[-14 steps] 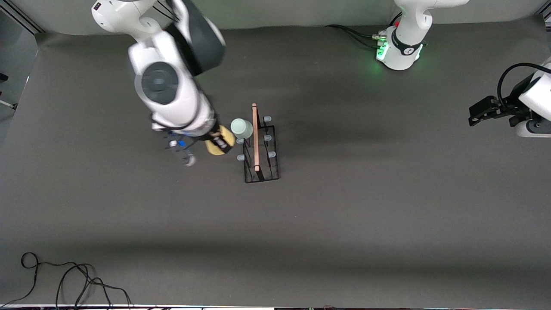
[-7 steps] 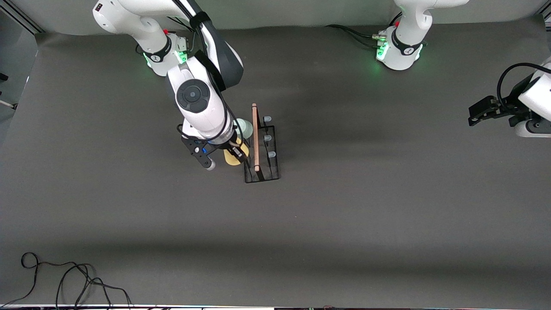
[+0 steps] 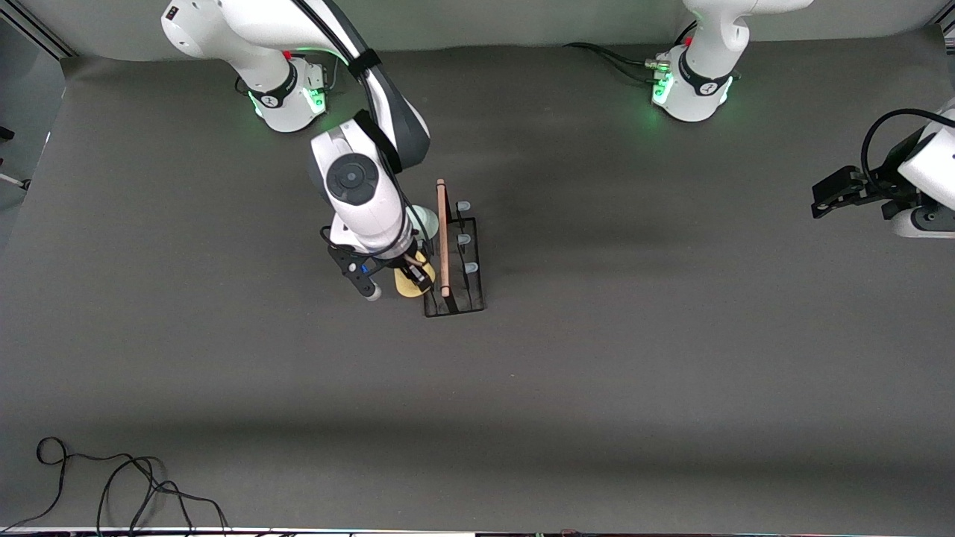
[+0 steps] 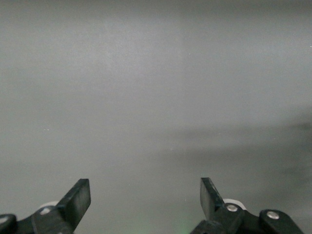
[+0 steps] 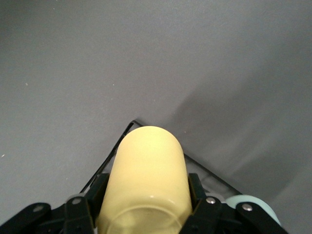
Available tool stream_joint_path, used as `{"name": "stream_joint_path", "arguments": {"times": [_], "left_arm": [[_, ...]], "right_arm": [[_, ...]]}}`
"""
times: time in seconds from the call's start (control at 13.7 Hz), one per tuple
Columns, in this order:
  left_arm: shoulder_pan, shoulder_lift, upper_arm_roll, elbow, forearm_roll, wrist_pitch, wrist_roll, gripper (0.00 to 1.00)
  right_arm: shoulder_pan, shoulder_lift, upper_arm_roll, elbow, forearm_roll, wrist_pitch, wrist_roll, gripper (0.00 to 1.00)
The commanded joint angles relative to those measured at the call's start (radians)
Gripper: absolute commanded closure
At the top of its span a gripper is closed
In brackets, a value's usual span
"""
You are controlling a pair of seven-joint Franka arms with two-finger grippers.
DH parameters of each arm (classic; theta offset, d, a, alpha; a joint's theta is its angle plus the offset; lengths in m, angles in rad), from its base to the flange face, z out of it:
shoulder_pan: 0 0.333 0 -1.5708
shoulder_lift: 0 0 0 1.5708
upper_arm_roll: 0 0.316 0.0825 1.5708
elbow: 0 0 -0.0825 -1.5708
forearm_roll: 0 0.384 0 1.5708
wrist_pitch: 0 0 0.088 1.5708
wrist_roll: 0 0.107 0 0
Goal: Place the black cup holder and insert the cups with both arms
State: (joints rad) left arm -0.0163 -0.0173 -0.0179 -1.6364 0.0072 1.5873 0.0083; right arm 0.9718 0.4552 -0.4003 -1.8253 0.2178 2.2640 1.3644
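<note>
Right wrist view: right tool (image 5: 146, 204) grips yellow cup (image 5: 147, 175), seemingly over rack (image 5: 117, 151).

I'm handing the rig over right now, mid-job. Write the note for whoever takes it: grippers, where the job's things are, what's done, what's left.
Right gripper: shut on the yellow cup, over the black cup holder's edge toward the right arm's end of the table.
Left gripper: open, empty, waiting at the left arm's end of the table.
Holder: standing mid-table.
Mint green cup: already on a prong, partly hidden by the right arm.
Done: holder placed, one cup on.
Left: seat the yellow cup on a free prong, then release. No other cup is in view.
</note>
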Motion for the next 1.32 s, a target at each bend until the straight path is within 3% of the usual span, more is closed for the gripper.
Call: {"name": "stream_joint_path", "arguments": {"times": [0.0,0.15,0.51,0.66,0.8,1.1,1.24], "left_arm": [[-0.008,-0.010,0.001,0.006,0.003,-0.013,0.015,0.00],[-0.008,-0.010,0.001,0.006,0.003,-0.013,0.015,0.00],[-0.010,-0.010,0.001,0.006,0.003,-0.012,0.015,0.00],[-0.010,-0.010,0.001,0.006,0.003,-0.009,0.015,0.00],[-0.010,-0.010,-0.001,0.007,0.003,-0.007,0.015,0.00],[-0.010,-0.012,-0.001,0.012,0.003,-0.001,0.015,0.00],[-0.010,-0.013,-0.001,0.012,0.003,0.006,0.015,0.00]], "right_arm": [[0.005,0.022,-0.011,0.007,0.029,0.025,0.019,0.01],[-0.001,0.019,-0.012,0.073,0.049,-0.029,0.012,0.00],[-0.054,0.005,-0.022,0.396,0.048,-0.488,-0.002,0.00],[-0.074,-0.019,-0.022,0.480,0.034,-0.611,-0.036,0.00],[-0.111,-0.088,-0.034,0.477,0.028,-0.679,-0.185,0.00],[-0.133,-0.199,-0.150,0.425,0.014,-0.751,-0.600,0.00],[-0.200,-0.295,-0.140,0.344,-0.055,-0.738,-0.774,0.00]]}}
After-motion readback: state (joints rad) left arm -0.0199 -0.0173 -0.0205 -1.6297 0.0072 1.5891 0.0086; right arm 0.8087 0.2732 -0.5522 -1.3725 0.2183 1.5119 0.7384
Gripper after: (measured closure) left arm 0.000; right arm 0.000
